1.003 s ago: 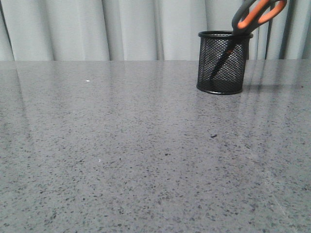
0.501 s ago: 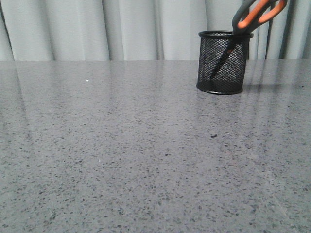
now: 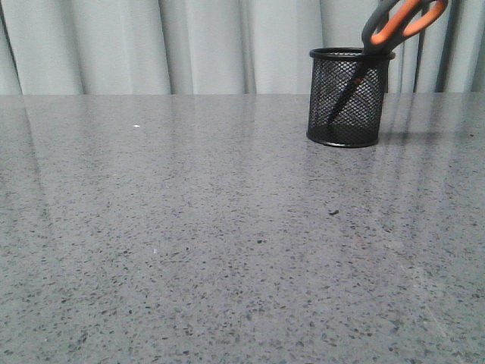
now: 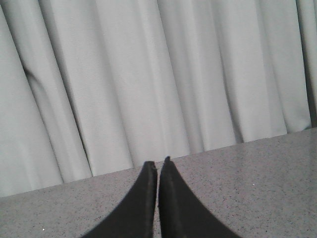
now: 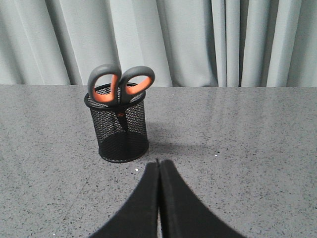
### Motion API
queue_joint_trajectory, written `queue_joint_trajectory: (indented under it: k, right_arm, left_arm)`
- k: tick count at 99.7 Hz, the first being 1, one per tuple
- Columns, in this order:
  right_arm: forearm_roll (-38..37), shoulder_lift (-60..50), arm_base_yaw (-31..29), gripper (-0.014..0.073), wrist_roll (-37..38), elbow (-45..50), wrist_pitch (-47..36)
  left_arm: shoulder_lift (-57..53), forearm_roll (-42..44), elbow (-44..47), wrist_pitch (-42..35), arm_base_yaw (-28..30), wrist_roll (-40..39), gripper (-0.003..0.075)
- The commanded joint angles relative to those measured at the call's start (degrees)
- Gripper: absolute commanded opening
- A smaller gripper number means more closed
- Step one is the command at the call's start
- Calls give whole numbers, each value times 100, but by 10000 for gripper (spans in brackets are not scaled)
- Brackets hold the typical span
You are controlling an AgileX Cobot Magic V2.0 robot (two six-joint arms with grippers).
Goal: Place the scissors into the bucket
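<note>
On the left, the left gripper [image 4: 157, 163] hangs idle above the grey counter [image 3: 189, 227], jaws pressed together on nothing. Right of centre stands the bucket [image 3: 347, 98], the scissors [image 3: 394, 26] blades-down inside, handles leaning over the rim for support. The right gripper [image 5: 158, 163], jaws together, holds nothing. Only the grippers have moved since the earlier frames.

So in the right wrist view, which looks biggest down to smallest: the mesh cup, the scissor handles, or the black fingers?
1. Right gripper fingers, though nearness to the camera inflates them.
2. Bucket.
3. Scissors handles; the blades sit inside the mesh.
</note>
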Motion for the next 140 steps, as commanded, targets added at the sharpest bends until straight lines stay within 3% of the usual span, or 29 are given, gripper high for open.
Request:
queue_joint_trajectory:
  k: [1, 17, 24, 35, 43, 73, 82, 85, 92, 140]
  right_arm:
    - [42, 18, -1, -69, -49, -145, -405]
    - [42, 18, -1, -69, -49, -145, -405]
    - [42, 18, -1, -69, -49, -145, -405]
    - [42, 18, -1, -69, -49, -145, -405]
    - [42, 18, -1, -69, -49, -145, -405]
    - [42, 18, -1, -69, -49, -145, -405]
    - [42, 18, -1, -69, -49, -145, -381]
    - [42, 18, -1, -69, -49, -145, -381]
    - [42, 18, -1, -69, -49, -145, -370]
    - [42, 18, -1, -69, -49, -145, -367]
  left_arm:
    - [53, -77, -134, -403, 10, -56, -20]
    - [53, 36, -134, -403, 10, -56, -20]
    - [53, 552, -57, -414, 10, -140, -20]
    - [-33, 1611, 258, -403, 107, -1247, -20]
    - [-293, 1921, 616, -403, 236, -1880, -20]
    - [-1258, 1934, 1789, -374, 705, -2304, -20]
    - [-1258, 1760, 2138, -877, 705, -2304, -20]
    - [-1258, 1723, 2086, -515, 705, -2304, -20]
    - [-1258, 1677, 2100, -453, 705, -2304, -20]
    - [-1258, 1647, 2089, -444, 692, -2304, -20]
